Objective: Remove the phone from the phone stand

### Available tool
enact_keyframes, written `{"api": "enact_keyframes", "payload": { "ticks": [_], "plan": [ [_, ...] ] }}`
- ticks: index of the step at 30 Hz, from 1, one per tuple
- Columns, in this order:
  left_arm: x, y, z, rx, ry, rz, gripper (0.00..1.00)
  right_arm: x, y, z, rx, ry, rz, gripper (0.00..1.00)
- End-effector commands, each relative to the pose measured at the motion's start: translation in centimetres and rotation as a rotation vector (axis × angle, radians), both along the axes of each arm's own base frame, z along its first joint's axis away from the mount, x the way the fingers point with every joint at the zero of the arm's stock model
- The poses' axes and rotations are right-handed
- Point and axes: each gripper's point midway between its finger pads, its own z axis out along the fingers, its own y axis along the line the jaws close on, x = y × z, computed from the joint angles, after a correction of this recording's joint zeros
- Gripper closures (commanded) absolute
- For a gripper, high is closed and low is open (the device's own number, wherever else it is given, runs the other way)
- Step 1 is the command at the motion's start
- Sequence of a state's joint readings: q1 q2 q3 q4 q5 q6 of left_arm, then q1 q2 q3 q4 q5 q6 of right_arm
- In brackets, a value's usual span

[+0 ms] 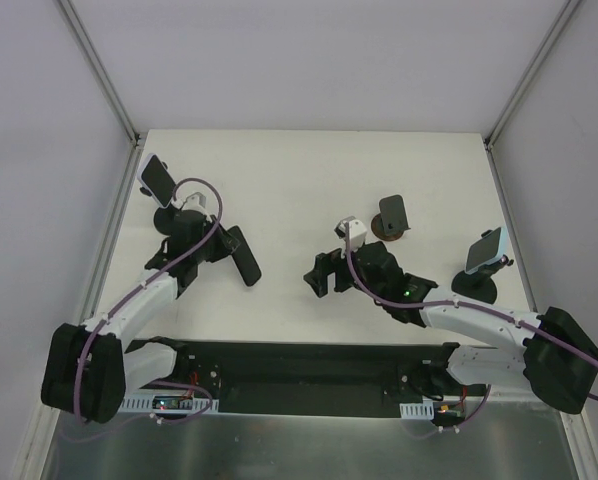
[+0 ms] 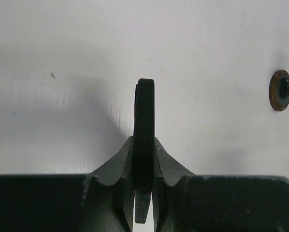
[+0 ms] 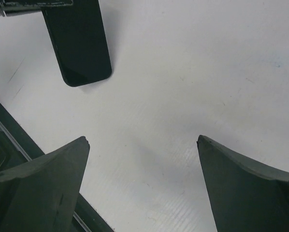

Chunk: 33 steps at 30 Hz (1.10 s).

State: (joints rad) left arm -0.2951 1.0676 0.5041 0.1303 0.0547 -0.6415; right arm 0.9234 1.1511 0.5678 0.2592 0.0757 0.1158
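Observation:
My left gripper (image 1: 229, 245) is shut on a black phone (image 1: 245, 257) and holds it low over the white table, left of centre. In the left wrist view the phone (image 2: 144, 121) shows edge-on, clamped between my fingers (image 2: 165, 159). A phone stand with a round brown base (image 1: 391, 217) stands right of centre, apart from the phone; its base shows at the right edge of the left wrist view (image 2: 280, 90). My right gripper (image 1: 324, 275) is open and empty over bare table (image 3: 143, 140). The held phone's end shows in the right wrist view (image 3: 79, 43).
A second phone sits on a black stand (image 1: 157, 177) at the far left by the wall. A third phone sits on a stand (image 1: 484, 252) at the right. The black base rail (image 1: 299, 365) runs along the table's near edge.

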Motion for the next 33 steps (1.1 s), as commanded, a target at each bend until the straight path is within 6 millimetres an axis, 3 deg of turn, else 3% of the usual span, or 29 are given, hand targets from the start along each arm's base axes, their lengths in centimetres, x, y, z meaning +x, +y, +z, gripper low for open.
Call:
{"api": "enact_keyframes", "payload": {
  "ticks": [1, 5, 7, 14, 16, 17, 20, 28, 33],
  "plan": [
    [2.7, 0.7, 2.5, -0.026, 0.003, -0.060, 1.00, 1.0, 0.1, 1.2, 0.028, -0.064, -0.019, 0.04],
    [5.0, 2.1, 1.1, -0.025, 0.124, -0.068, 1.00, 1.1, -0.3, 0.7, 0.018, -0.068, -0.028, 0.04],
    [5.8, 2.2, 0.9, -0.032, 0.144, -0.085, 0.91, 1.2, -0.7, 0.4, 0.012, -0.068, -0.039, 0.04],
    [10.8, -0.5, 1.4, -0.087, 0.168, -0.263, 0.88, 1.3, -1.1, -0.1, 0.017, -0.066, -0.049, 0.04],
    [11.4, -0.7, 0.1, -0.083, 0.209, -0.295, 0.87, 1.4, -1.2, -0.2, 0.018, -0.065, -0.051, 0.04],
    [12.4, -0.9, 0.8, -0.082, 0.187, -0.311, 0.85, 1.4, -1.3, -0.2, 0.018, -0.064, -0.054, 0.04],
    [13.4, -1.2, -0.2, -0.071, 0.205, -0.346, 0.79, 1.6, -1.5, -0.2, 0.023, -0.064, -0.060, 0.04],
    [13.2, -1.1, -3.8, -0.044, 0.289, -0.394, 0.67, 1.6, -1.5, -0.5, 0.024, -0.055, -0.056, 0.04],
    [12.7, -0.5, -4.3, -0.008, 0.305, -0.380, 0.54, 1.6, -1.4, -0.7, 0.022, -0.049, -0.052, 0.04]
  ]
}}
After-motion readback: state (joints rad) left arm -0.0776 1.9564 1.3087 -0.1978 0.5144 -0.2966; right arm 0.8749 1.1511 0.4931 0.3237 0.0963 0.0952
